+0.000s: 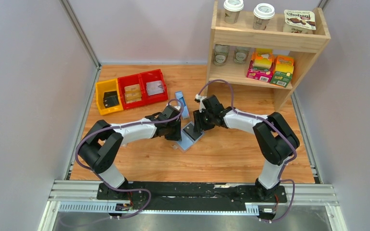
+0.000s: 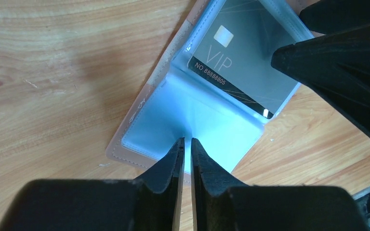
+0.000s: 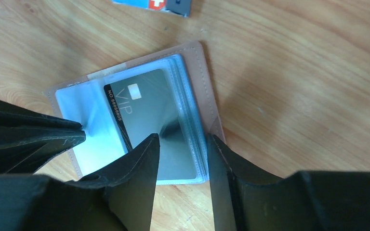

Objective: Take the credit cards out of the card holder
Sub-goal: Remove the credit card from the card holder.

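Wood-grain counter [image 1: 231, 154], viewed from above. Carries at far left a yellow bin [image 1: 108, 96] and two red bins [image 1: 131, 90], each with something flat inside.

Next, the left pincer [image 2: 187, 143]: pressed almost together, empty, its tips over the pale blue lining at the near half of the card holder [image 2: 154, 130]. Card holder spread flat near the counter's middle, tan-brown rim outside, clear sleeves inside.

In the holder's other half, inside a sleeve, a grey-black credit card [image 2: 241, 53]. Reads "VIP" below a pale chip, then "NO.88888805" along a black strip.

Just behind the holder, a narrow blue box [image 1: 180, 103], lettering too small to read.

Then the right pincer [image 3: 180, 144]: spread, one finger over the card's face, the other at the sleeves' outer edge. Cannot tell whether either finger touches.

Far right, a wooden shelf [image 1: 270, 38]. Bears two lidded paper cups [image 1: 232, 9] on top beside a packet [image 1: 299, 20] marked "Chobani". Below, glass jars [image 1: 220, 54] and bright cartons [image 1: 262, 67], print unreadable.
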Action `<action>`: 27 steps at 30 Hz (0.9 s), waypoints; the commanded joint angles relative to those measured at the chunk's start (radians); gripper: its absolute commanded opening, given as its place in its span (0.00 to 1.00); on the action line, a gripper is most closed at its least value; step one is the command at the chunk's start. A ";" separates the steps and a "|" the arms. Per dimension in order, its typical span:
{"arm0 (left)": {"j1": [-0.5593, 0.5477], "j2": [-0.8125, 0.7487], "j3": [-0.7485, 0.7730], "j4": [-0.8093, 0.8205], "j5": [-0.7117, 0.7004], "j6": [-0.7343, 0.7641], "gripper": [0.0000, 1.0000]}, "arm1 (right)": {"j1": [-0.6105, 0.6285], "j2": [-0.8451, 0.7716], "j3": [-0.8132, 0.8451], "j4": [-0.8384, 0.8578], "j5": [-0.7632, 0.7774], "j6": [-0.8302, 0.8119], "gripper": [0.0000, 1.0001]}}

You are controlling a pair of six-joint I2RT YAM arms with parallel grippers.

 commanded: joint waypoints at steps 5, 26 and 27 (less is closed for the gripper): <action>0.019 0.011 0.025 -0.132 -0.142 0.145 0.17 | 0.084 -0.067 -0.085 -0.013 -0.053 0.131 0.37; 0.029 -0.261 -0.040 0.098 -0.024 -0.036 0.33 | 0.044 -0.091 -0.031 0.087 -0.066 0.115 0.32; 0.036 -0.253 -0.053 0.107 -0.015 -0.045 0.33 | 0.041 -0.082 -0.031 0.095 -0.079 0.117 0.31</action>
